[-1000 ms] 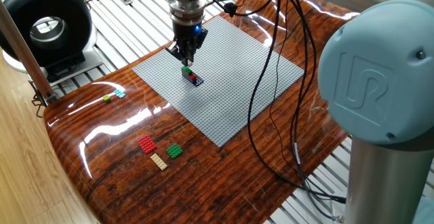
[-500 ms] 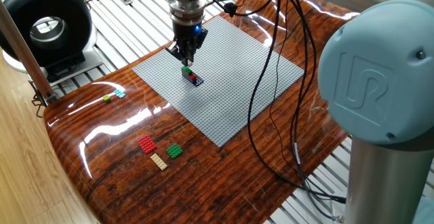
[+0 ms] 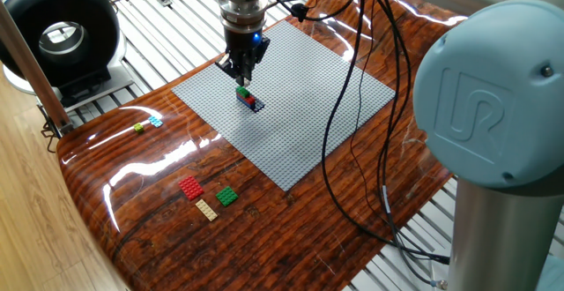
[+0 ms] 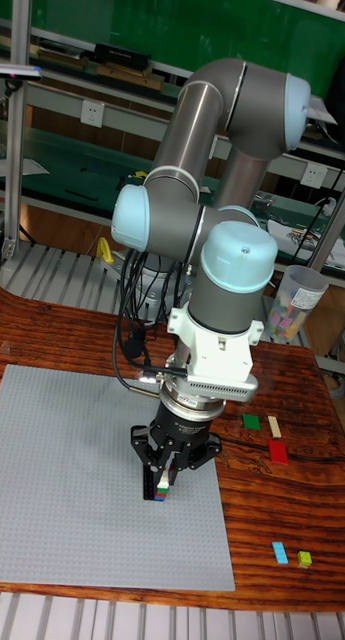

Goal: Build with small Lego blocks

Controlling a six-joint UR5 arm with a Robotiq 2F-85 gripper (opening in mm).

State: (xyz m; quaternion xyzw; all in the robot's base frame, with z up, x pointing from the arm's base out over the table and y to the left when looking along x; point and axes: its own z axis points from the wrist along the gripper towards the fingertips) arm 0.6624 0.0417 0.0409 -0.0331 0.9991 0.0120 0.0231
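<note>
The fixed view looks down from behind the arm (image 3: 493, 97) across the table (image 3: 264, 229). The tall fixed view faces the arm frontally, nearer. Both share the baseplate (image 3: 300, 106).

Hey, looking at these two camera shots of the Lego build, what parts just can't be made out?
- Whether the claw actually pinches the green brick: fixed view too small, fingers overlap it.
- The small stack on the grey baseplate: tall fixed view, claw hides part of it.
- Stud counts on the loose red brick, tan brick and green brick: too small.
- Contents of the plastic cup: blurred.
</note>
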